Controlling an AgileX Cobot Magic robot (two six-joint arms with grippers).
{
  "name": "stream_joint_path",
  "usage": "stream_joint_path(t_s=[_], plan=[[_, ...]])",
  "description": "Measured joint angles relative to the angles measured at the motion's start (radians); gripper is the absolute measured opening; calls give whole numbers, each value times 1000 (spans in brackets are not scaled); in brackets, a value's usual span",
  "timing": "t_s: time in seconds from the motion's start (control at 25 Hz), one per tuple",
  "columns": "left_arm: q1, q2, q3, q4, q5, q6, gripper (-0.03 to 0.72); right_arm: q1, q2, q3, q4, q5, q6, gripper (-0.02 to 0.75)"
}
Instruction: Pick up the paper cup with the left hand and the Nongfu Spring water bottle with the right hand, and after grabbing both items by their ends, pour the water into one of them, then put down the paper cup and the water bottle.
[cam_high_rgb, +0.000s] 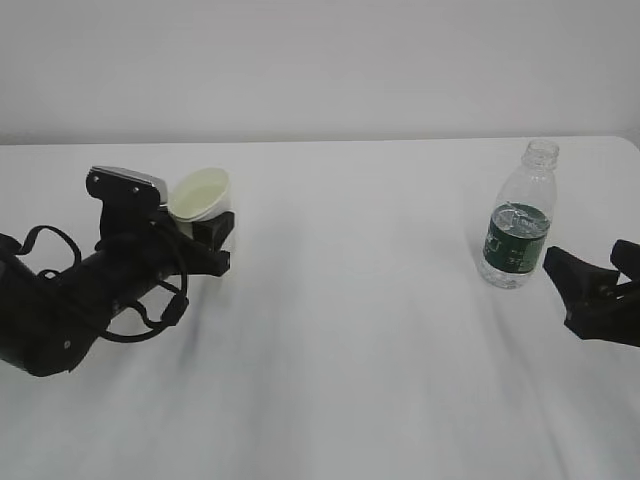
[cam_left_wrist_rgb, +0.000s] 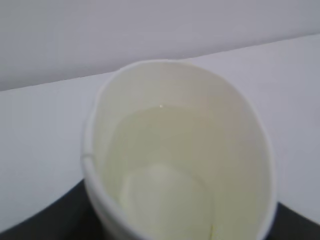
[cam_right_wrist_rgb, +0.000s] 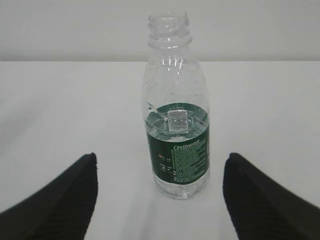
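- Exterior: far left, the left hand (cam_high_rgb: 212, 243) pinches the tilted paper cup (cam_high_rgb: 199, 194); at right the water bottle (cam_high_rgb: 520, 230) stands upright on the table (cam_high_rgb: 350, 330), just beside the right hand (cam_high_rgb: 590, 285).
- Left wrist: the cup holds the water (cam_left_wrist_rgb: 165, 165).
- Right wrist: jaws spread wide, bottle beyond them, untouched.

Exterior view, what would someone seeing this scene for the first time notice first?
Probably the small white tapered paper cup on the left, tilted in the left hand's black two-finger gripper, its cream inside facing the camera; the left wrist view shows clear liquid in it. Next, the small clear crinkled plastic bottle with a dark green label, standing uncapped on the right of the white table, with the right hand's open black gripper just short of it.
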Motion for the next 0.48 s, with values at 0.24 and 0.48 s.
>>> stream_joint_path(t_s=[0.24, 0.48], plan=[[0, 0, 0, -137, 0, 56, 417, 0, 0, 0, 2, 0, 0, 593], [0, 0, 0, -264, 0, 72, 412, 0, 0, 0, 4, 0, 0, 593]])
